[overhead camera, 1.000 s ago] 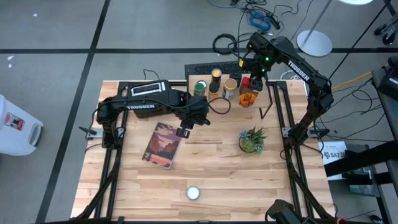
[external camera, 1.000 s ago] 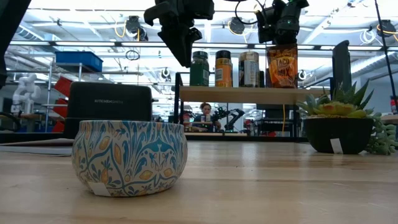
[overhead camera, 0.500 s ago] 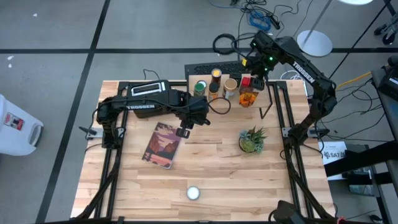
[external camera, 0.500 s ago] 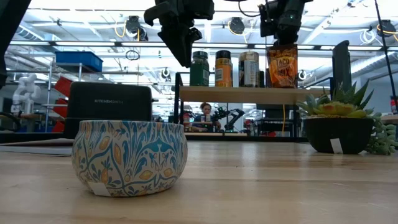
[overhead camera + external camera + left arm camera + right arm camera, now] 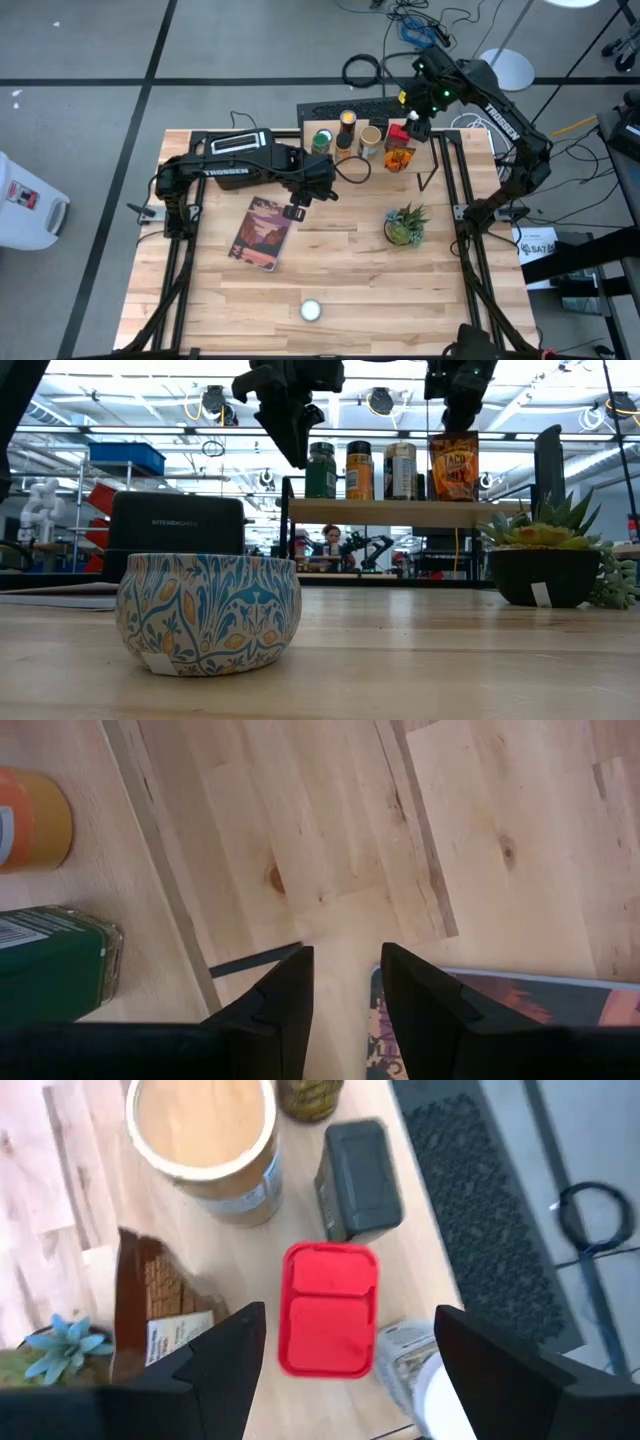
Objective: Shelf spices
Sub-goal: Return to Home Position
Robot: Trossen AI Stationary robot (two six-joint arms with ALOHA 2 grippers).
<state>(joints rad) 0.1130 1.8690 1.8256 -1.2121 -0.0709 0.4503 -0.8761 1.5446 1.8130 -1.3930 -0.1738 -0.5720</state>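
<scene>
The shelf (image 5: 400,512) stands at the table's far edge. On its wooden top stand several spices: a green-topped jar (image 5: 322,140), an orange jar (image 5: 359,470), a tan-topped jar (image 5: 205,1130), a black-topped tin (image 5: 360,1175), a red-topped tin (image 5: 328,1310) and a brown packet (image 5: 454,465). My right gripper (image 5: 350,1370) hangs open above the red-topped tin, touching nothing. My left gripper (image 5: 347,990) hovers open over the table in front of the shelf's left end, beside the book (image 5: 262,232). A round patterned tin (image 5: 208,610) with a white top sits on the table near the front edge.
A black toaster (image 5: 235,143) stands at the far left, next to the shelf. A potted green plant (image 5: 404,225) sits on the table's right half in front of the shelf. A black mat (image 5: 480,1210) lies on the floor beyond the table's far edge.
My right gripper has risen above the shelf's right end, staying open. The spices on the shelf have kept their places.
</scene>
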